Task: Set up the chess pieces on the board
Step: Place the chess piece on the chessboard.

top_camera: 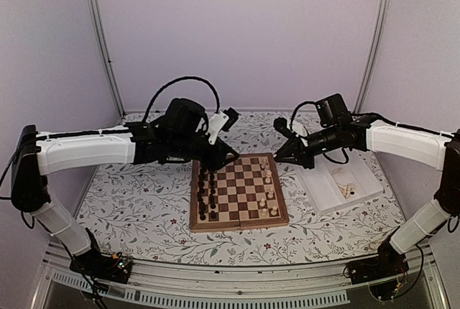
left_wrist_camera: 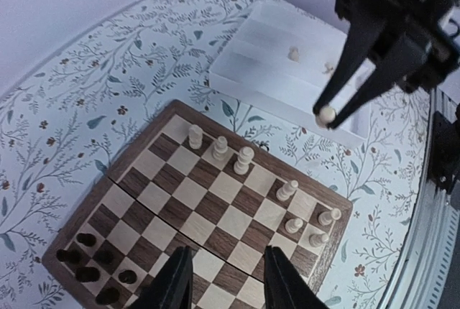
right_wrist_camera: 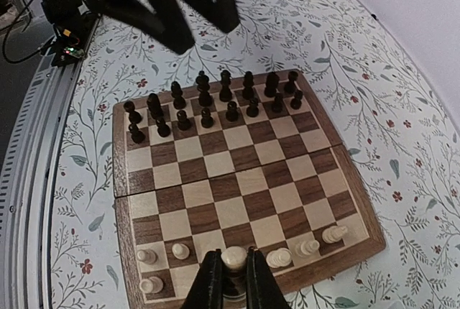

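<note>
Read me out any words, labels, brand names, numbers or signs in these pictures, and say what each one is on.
No text can be read in any view.
The board: plain squares and rim, no letters or numbers.
White tray: unmarked.
Small circuit board: too small and blurred to read any print.
White arm casings: no label visible.

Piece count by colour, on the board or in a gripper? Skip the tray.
Dark pieces on the board: 16
Pale pieces on the board: 7
Pale piece in the right gripper: 1
Total: 24
</note>
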Robot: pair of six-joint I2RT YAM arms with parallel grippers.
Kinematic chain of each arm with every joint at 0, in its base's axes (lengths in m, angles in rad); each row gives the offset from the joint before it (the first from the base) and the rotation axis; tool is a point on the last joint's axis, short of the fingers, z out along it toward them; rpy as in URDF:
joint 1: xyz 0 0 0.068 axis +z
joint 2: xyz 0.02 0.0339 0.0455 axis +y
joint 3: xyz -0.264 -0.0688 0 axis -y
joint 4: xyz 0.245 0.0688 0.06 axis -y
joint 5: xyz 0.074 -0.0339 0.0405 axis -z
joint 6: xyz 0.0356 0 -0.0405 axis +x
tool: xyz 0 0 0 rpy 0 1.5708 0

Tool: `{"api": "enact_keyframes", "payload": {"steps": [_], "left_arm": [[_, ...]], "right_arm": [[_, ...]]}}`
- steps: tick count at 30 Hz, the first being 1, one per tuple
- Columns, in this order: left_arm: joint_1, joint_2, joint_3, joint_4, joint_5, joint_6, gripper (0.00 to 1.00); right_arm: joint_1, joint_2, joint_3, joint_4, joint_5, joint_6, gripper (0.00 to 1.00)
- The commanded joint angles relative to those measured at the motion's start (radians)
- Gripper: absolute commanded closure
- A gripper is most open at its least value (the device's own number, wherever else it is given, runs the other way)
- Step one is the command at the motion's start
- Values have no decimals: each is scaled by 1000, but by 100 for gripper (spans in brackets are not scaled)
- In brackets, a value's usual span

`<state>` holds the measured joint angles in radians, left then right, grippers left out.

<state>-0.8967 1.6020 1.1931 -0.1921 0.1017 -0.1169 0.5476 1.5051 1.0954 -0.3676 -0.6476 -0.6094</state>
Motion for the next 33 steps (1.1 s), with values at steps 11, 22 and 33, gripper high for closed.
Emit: {"api": "enact_keyframes", "payload": {"steps": [11,22,33], "left_arm": [[74,-295,-125,41,-186,-73,62],[73,-411,-234,86,-168,-100,61],[71,-443,-285,102,-134,-124,61]], "right_arm": [[165,160,-89,451,-135,171,95],[232,228,-153,593,-54,269,95],[233,321,-144,616,-38,322,94]]}}
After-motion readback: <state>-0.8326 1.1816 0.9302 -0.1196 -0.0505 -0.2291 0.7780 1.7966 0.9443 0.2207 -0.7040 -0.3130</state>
